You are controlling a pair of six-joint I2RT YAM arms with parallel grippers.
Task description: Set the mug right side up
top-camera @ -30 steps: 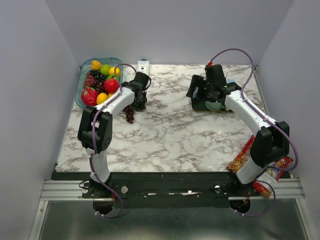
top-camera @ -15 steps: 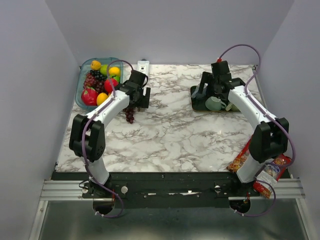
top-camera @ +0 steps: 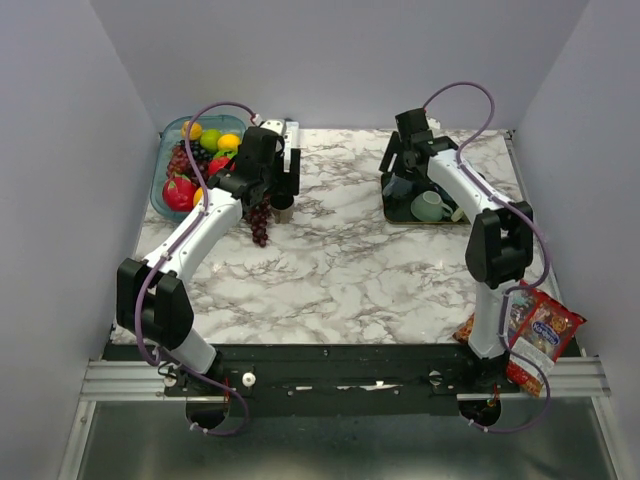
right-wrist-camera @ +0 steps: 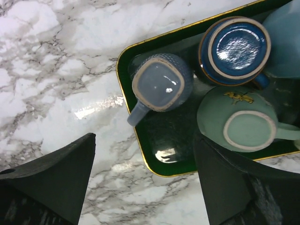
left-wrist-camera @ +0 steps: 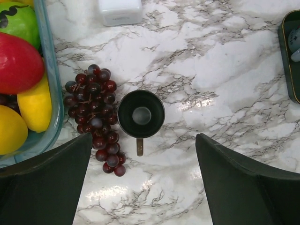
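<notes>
Directly beneath the left pincer (left-wrist-camera: 143, 136) stands the dark mug (left-wrist-camera: 141, 114), on the counter (left-wrist-camera: 225, 70). It is touching a bunch of red grapes (left-wrist-camera: 96, 117) on one side, and its handle points to the near edge of the wrist view. From straight above it shows a dark rim with a paler disc deep inside, which I take for the mouth facing up, though a recessed base could look much the same.

The left pincer hangs above it, spread wide and holding nothing. If the mug is indeed upright, the step in hand is getting clear of it. A straight vertical lift suits best, with the fingers kept wide so neither clips the rim or handle or drags the grapes into it.

Just beyond the grapes is a clear fruit dish (left-wrist-camera: 50, 70), and a white box (left-wrist-camera: 119, 10) lies farther back. Well apart, the right pincer (right-wrist-camera: 145, 138), also spread wide and empty, hovers over a green tray (right-wrist-camera: 123, 79). On the tray a grey-blue mug (right-wrist-camera: 159, 84), a dark blue mug (right-wrist-camera: 234, 49) and a mint mug (right-wrist-camera: 241, 124) all show their bases.

White marble with grey veins makes a hard, slick, glossy top. Snack packets (top-camera: 540, 330) sit at the near right corner. Plain pale walls (top-camera: 340, 60) close in three sides.
</notes>
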